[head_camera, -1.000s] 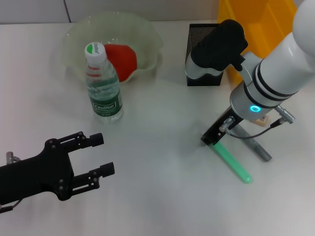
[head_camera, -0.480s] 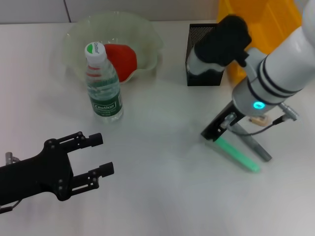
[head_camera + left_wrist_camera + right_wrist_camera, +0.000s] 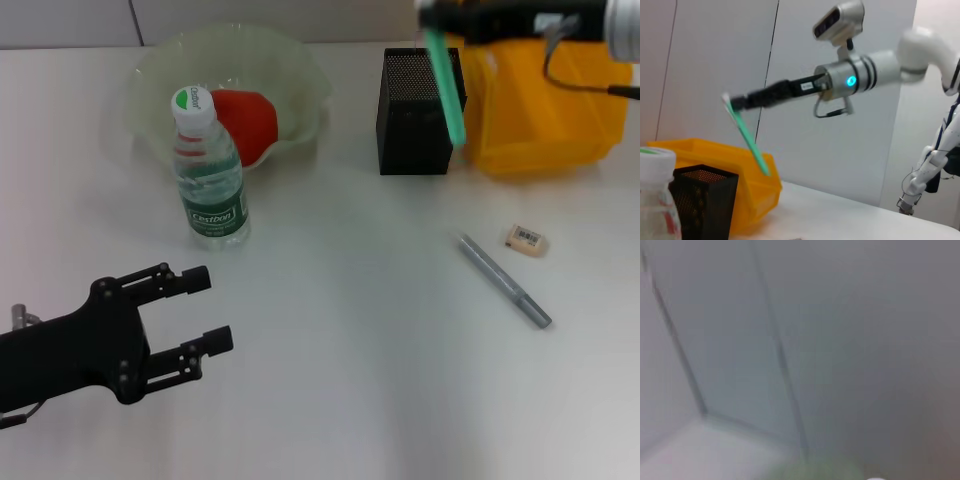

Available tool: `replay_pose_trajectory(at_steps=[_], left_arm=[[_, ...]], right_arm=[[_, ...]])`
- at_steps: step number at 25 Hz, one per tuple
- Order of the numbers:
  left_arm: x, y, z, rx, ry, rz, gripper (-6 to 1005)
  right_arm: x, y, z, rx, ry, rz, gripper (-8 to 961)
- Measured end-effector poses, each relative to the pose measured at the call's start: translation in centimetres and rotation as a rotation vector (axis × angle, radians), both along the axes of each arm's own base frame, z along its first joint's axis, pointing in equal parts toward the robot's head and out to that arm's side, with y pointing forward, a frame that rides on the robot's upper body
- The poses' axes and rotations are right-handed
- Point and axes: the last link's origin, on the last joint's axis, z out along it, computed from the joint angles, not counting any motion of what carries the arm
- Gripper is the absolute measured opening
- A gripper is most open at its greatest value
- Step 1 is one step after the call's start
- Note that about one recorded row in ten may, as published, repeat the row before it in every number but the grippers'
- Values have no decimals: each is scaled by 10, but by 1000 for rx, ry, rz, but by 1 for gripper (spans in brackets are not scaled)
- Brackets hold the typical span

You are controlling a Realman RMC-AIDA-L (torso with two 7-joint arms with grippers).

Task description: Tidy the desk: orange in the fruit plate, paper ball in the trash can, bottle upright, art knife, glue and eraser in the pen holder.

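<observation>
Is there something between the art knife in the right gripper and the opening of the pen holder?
Nothing visible. The right gripper holds the art knife tilted in the air, its lower end hanging above the pen holder, near the trash can. The holder's open top shows bare.

Right gripper [image 3: 735, 102] raised above the pen holder [image 3: 704, 200], clamped on the white end of the art knife [image 3: 747, 137], which hangs tilted down over the trash can [image 3: 735, 165]. Holder standing just in front of the can. Bottle [image 3: 657, 197] cap and shoulder close up at the frame's edge.
</observation>
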Motion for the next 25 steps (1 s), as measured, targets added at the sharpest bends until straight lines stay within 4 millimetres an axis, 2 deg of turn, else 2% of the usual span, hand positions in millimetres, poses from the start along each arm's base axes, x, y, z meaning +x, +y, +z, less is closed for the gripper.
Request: replay_pose_trajectory(at_steps=[1,4,5,9,12,13,14,16,25], left_arm=[[0,0,0,0,0,0,699],[1,2,0,-4,-3,-1,699],[2,3,0,-6,-4,-2,699],[3,4,-1,-8,-7,-4,699],[5,5,-1,-9,-9,-5,699],[4,5,-2,-9,-8,-2,699],[4,5,-2,-9,-8,-2,699],[4,5,-2,-8,-7,0,699],[4,8,-1,11,-3,2,699]], right_arm=[[0,0,0,0,0,0,196],[22,8,3,107,163,31,202],[32,12,5,166,275,51,204],[37,18,4,219,363,58,213],[41,25,-7,234,344,44,219],[41,30,-17,235,310,45,221],[41,30,-17,235,310,45,223],[41,34,-31,227,269,35,227],[48,30,-49,197,232,25,245]])
